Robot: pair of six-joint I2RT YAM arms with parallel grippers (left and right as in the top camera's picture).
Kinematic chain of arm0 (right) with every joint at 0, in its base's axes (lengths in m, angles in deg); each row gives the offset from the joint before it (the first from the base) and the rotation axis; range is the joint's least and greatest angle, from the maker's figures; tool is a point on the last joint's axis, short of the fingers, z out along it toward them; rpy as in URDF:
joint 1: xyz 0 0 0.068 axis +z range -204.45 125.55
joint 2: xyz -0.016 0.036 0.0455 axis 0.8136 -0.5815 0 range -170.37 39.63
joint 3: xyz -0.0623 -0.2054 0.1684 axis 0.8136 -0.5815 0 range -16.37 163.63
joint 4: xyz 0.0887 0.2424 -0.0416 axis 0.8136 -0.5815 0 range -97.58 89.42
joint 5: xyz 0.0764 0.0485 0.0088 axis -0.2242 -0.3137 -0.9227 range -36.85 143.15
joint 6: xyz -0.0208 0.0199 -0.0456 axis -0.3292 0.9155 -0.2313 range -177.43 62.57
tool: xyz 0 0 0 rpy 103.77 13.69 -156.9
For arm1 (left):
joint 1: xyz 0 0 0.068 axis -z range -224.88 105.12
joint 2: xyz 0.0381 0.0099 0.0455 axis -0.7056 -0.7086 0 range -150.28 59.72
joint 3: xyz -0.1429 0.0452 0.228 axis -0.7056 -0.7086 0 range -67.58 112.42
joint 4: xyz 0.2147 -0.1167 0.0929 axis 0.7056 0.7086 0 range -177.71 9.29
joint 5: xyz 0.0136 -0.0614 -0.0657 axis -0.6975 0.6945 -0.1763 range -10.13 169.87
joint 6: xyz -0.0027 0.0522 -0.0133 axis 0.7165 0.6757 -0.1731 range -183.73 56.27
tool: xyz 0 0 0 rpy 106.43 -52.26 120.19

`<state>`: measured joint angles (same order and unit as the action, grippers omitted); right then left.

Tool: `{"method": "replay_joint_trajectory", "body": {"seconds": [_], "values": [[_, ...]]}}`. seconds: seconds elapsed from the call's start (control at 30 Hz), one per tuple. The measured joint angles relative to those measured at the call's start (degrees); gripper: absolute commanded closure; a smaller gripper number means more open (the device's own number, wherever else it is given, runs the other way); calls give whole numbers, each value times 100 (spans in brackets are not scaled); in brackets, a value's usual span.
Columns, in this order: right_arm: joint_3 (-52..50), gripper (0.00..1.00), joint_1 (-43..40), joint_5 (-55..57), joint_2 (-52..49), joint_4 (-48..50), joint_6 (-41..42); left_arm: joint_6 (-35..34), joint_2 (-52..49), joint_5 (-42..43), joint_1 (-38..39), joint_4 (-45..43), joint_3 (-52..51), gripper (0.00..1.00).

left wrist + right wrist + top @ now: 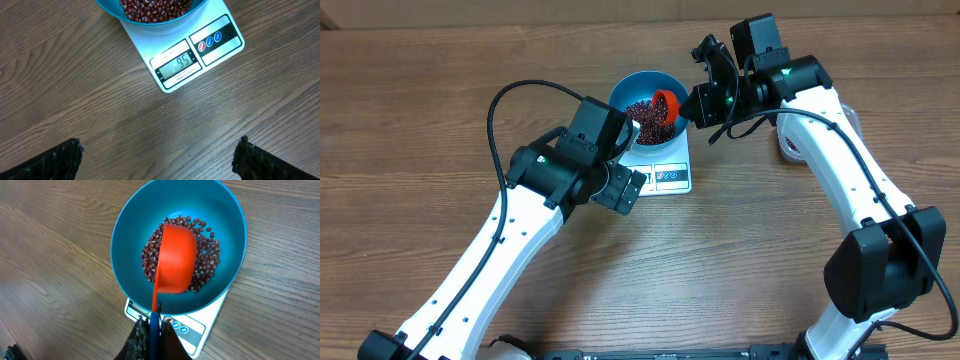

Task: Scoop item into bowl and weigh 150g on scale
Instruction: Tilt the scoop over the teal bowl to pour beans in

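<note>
My right pincer (152, 332) clamps the scoop (176, 257), tipped over the beans (207, 260) in the bowl (125, 240). The scale (210, 55) beneath reads 95, so more scooping remains. My left pincer (157, 160) gapes empty near the scale.

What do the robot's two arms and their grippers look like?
Both arms, the left arm and the right arm, are smooth white tubes joined by chunky black joints. A thin black cable loops along each, and a small green light glows near the wrist. The left gripper and right gripper have dark, rough-looking fingers.
</note>
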<state>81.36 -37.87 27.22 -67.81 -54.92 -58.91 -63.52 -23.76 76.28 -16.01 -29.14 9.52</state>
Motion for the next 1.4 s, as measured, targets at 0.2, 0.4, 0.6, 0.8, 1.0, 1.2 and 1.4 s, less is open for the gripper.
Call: {"method": "replay_joint_trajectory", "body": {"seconds": [0.2, 0.4, 0.6, 0.8, 1.0, 1.2, 1.4], "values": [[0, 96, 0, 9, 0, 63, 2, 0, 0, 0, 0, 0, 0, 1], [0, 96, 0, 46, 0, 66, 2, 0, 0, 0, 0, 0, 0, 0], [0, 96, 2, 46, 0, 66, 4, 0, 0, 0, 0, 0, 0, 1], [0, 96, 0, 48, 0, 63, 4, 0, 0, 0, 0, 0, 0, 0], [0, 96, 2, 44, 0, 66, 7, 0, 0, 0, 0, 0, 0, 0], [0, 96, 0, 37, 0, 66, -2, 0, 0, 0, 0, 0, 0, 1], [0, 96, 0, -90, 0, 46, -216, 0, 0, 0, 0, 0, 0, 0]]}}
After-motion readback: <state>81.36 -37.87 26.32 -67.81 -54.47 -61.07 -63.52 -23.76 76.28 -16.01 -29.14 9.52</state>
